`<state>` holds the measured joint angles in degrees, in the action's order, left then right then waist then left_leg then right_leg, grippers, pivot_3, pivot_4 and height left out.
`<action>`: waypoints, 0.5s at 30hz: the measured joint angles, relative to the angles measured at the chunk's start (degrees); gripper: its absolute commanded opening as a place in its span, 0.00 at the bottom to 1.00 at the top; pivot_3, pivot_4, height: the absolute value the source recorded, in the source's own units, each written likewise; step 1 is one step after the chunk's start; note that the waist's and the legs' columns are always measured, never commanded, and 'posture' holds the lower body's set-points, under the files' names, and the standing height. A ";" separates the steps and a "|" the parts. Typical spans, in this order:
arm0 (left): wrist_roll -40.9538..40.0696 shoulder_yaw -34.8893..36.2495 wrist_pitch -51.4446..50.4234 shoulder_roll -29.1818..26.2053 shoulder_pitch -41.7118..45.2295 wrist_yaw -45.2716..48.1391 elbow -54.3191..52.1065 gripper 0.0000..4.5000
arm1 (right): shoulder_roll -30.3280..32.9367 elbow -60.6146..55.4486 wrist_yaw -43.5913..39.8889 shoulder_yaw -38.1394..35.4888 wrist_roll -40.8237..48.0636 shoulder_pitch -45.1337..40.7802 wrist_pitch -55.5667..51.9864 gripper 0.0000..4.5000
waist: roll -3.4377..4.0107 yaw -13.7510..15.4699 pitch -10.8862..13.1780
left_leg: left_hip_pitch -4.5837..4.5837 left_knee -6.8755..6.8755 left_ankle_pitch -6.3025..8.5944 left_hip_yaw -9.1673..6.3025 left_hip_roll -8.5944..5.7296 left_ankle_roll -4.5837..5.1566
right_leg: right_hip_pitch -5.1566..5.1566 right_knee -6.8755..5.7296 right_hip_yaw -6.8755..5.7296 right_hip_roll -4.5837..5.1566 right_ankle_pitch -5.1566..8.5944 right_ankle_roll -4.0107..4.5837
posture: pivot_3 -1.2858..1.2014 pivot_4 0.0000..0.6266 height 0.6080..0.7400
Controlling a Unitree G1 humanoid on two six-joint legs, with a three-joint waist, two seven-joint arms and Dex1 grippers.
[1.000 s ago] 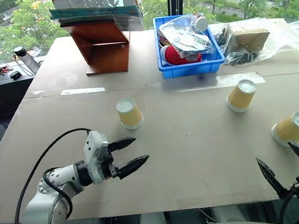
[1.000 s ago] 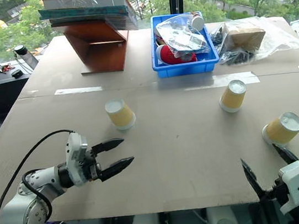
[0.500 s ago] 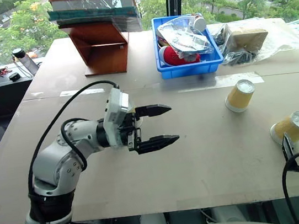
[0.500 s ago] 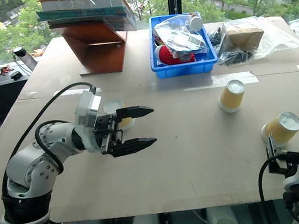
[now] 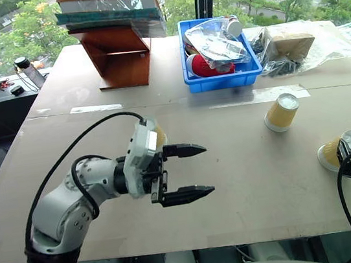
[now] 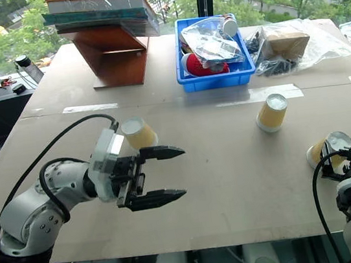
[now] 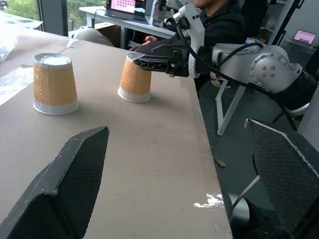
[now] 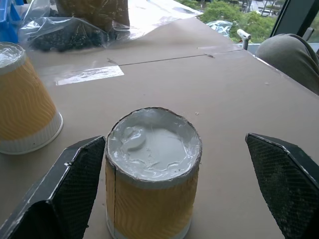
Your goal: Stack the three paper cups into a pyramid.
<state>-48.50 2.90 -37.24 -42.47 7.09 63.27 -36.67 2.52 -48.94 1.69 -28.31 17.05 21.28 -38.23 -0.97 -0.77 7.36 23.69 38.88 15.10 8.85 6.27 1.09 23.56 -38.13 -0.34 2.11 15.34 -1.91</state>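
Right gripper [image 8: 159, 199] released, astride nearest cup [image 8: 152, 169]: centre, clench gently mid-wall, avoid crushing. Left gripper [image 5: 191, 172] released, empty above surface [image 5: 246, 167].

Three paper cups, all upside down on the worktop [image 5: 248, 180], well apart, nothing stacked. One cup [image 6: 139, 133] sits left of centre, just behind my left fingers [image 6: 156, 153]. Second cup [image 5: 282, 112] right of centre, further back. Third cup [image 8: 152, 174] near the right front edge, between my right fingers [image 8: 70, 194], not touching them. Along the back: wooden rack [image 5: 118, 51] on the left, bin [image 5: 223, 76] in the middle, plastic-wrapped bundle [image 5: 294, 46] to its right.
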 measured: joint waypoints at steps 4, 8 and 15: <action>-0.02 1.73 1.75 -0.73 -4.38 -0.63 -3.46 1.00 | 0.61 1.64 -0.01 -0.18 0.94 -0.58 -0.68 0.99 | 0.10 0.12 -0.06 | 0.00 0.00 0.00 -0.01 0.00 0.00 | -0.01 0.01 -0.02 0.01 0.00 0.01 | 0.52 0.24 1.00; -0.02 2.60 3.09 -1.10 -6.57 -0.98 -4.47 1.00 | 0.76 2.30 -0.02 -0.13 1.35 -0.87 -0.70 0.99 | 0.13 -0.03 -0.08 | -0.01 0.00 0.00 0.00 0.00 0.00 | -0.01 0.01 0.00 0.00 0.00 0.00 | 0.52 0.24 1.00; -0.01 3.38 4.77 -2.00 -8.39 -0.95 -4.49 1.00 | 1.46 3.06 -0.03 0.15 1.41 -1.57 -0.51 0.64 | 0.14 -0.02 -0.09 | -0.01 -0.01 0.00 0.01 0.00 0.00 | -0.01 0.01 0.00 0.00 0.00 0.00 | 0.52 0.24 1.00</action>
<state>-48.51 6.27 -32.47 -44.47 -1.30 62.32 -41.16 3.98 -45.88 1.66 -28.16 18.45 19.71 -38.75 -0.83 -0.80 7.28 23.69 38.87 15.10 8.86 6.27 1.09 23.56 -38.12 -0.34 2.11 15.35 -1.90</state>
